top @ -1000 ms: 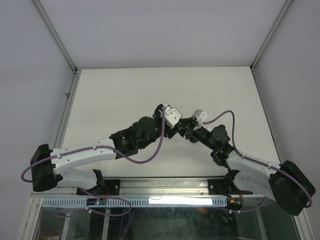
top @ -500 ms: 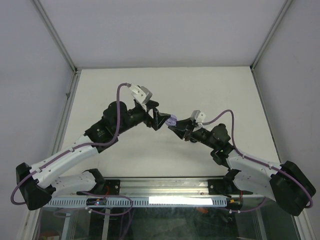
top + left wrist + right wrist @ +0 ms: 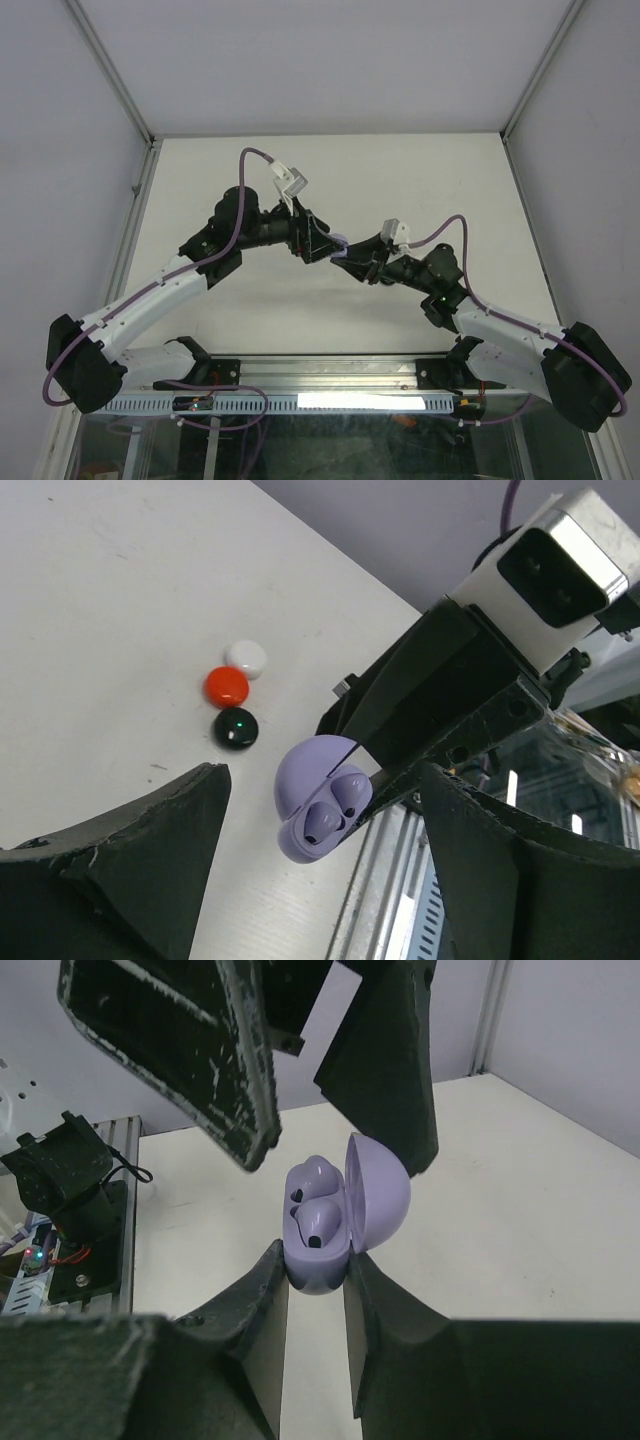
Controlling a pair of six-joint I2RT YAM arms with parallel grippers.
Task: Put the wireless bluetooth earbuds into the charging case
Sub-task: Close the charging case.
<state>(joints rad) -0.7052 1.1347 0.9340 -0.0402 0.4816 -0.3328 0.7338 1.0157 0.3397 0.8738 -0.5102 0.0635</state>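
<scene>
Items as I read them on my screens, left to right.

1. Left gripper (image 3: 316,242): raised above the table (image 3: 420,170) near its middle, pointing toward the right arm. Jaws spread wide and holding nothing. In its wrist view the two fingers (image 3: 150,870) stand on either side of the case without touching it.

2. Three small round discs, seen only in the left wrist view: white (image 3: 245,658), red (image 3: 226,686) and black (image 3: 235,728). They lie on the table in a short row, close together, well apart from the case. I see a green dot on the black one.

3. Charging case (image 3: 325,1222): pale purple, lid hinged open, held in the air between the two grippers.

4. Wireless bluetooth earbuds (image 3: 315,1218): two pale purple buds, side by side in the wells of the case base.

5. Right gripper (image 3: 315,1257): jaws pinching the case base from both sides.
</scene>
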